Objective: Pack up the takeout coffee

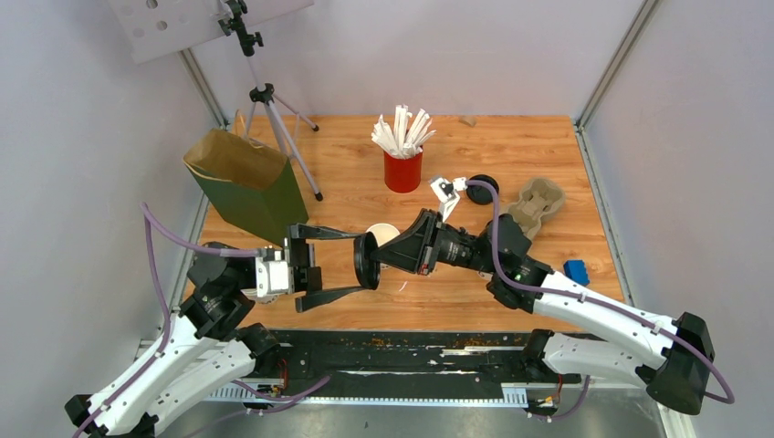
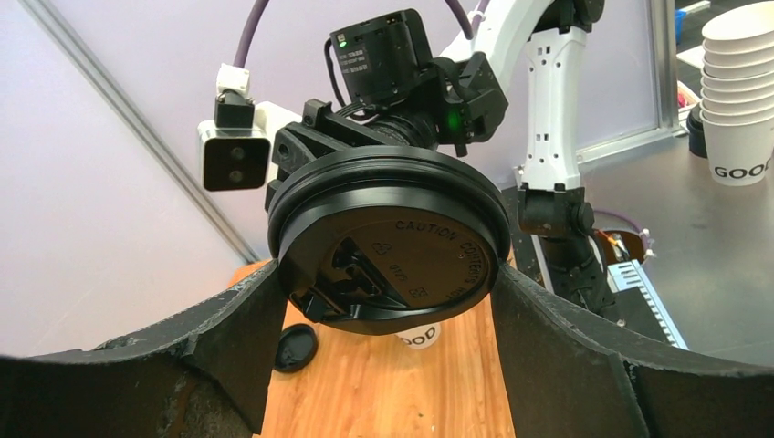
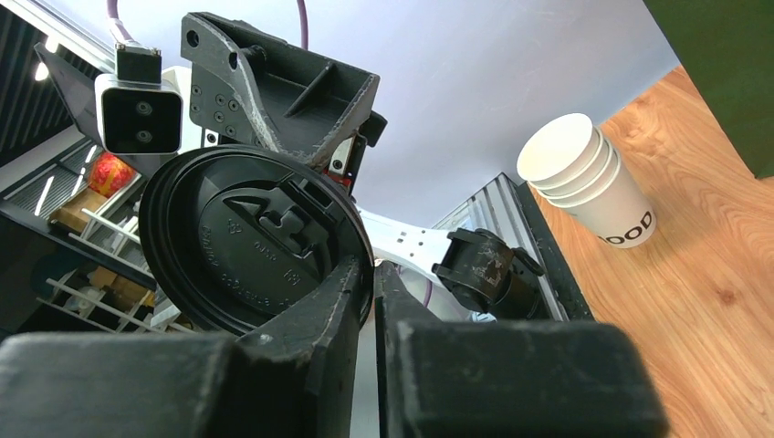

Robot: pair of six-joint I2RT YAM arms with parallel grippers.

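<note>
A round black lid [image 1: 367, 260] hangs on edge above the table's middle, between both grippers. My left gripper [image 1: 362, 263] spans it: in the left wrist view the two fingers touch the lid [image 2: 392, 242] on opposite sides. My right gripper [image 1: 388, 260] pinches the lid's rim from the other side, its jaws almost together beside the lid [image 3: 246, 242]. The takeout coffee's white paper cup [image 1: 383, 235] stands lidless on the table just behind them. The green paper bag [image 1: 246, 182] stands open at the back left.
A red cup of white sticks [image 1: 402, 164] stands at the back centre. A second black lid [image 1: 481, 189] and a cardboard cup carrier [image 1: 536, 205] lie to the right, a small blue object [image 1: 576, 271] nearer the front. A tripod [image 1: 274, 128] stands beside the bag.
</note>
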